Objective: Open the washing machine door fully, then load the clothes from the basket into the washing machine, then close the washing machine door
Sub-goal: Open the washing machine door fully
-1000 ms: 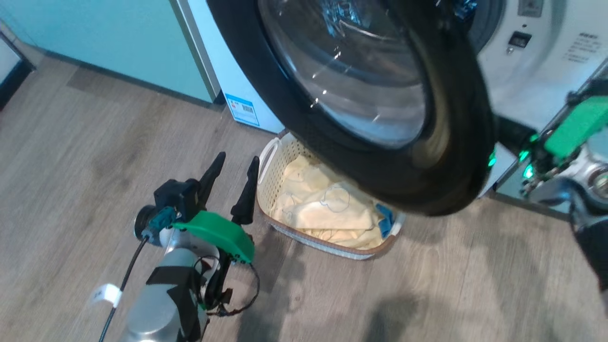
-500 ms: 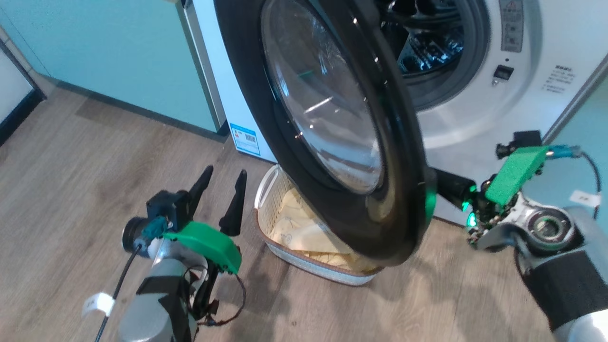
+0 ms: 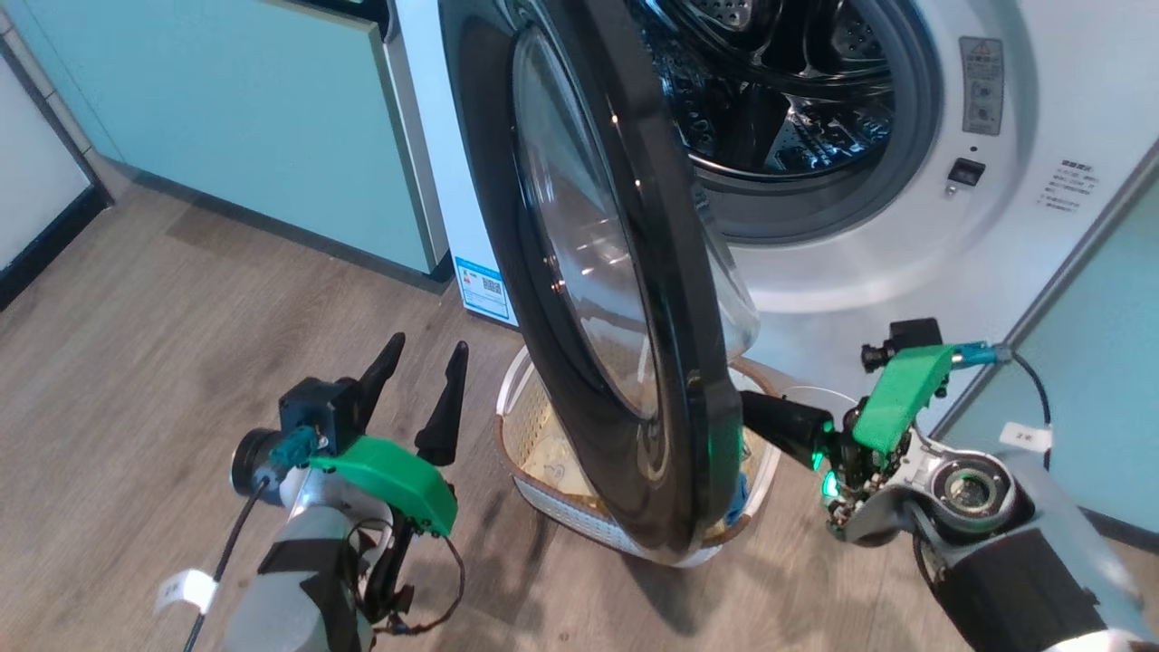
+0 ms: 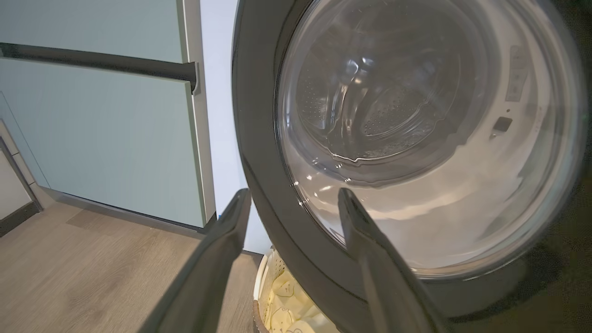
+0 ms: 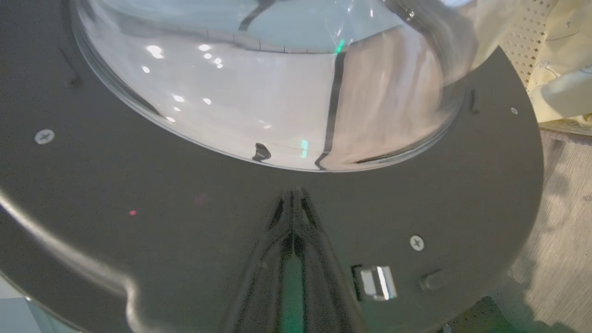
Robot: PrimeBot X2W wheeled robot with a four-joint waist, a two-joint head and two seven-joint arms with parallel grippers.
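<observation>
Head view first: the washing machine door (image 3: 589, 272) is seen almost edge-on, swung well out from the washing machine (image 3: 869, 263), so the shiny perforated steel drum (image 3: 770, 100) and its grey rubber ring (image 3: 815, 222) are laid bare. The basket (image 3: 534, 426) is parked on the wood-look floor (image 3: 136, 344) right under the door's lower rim, so most of it is blocked from sight. Just a bit of the cream clothes (image 3: 557, 466) and a blue scrap (image 3: 735, 498) can be made out. Pale-green cabinets (image 3: 253, 127) are found left of the machine. The left end effector (image 3: 428, 346) is held spread wide with nothing in it, just beside the basket. The right end effector (image 3: 751, 415) is pinched closed, its tip set against the door low down.

Compared with half a second back, the door is swung wider and more drum is uncovered. The camera has been shifted too, mind.

Left wrist view: two dark fingers (image 4: 217, 249) are seen parted, with the glossy black rim and bulging clear glass beyond them, and clothes peeking out below.

Right wrist view: the fingers (image 5: 263, 277) are pressed together, empty, tips on the door's matte black inner face just below the glass bowl. A metal latch (image 5: 377, 282) and screw heads (image 5: 416, 242) are dotted around.
</observation>
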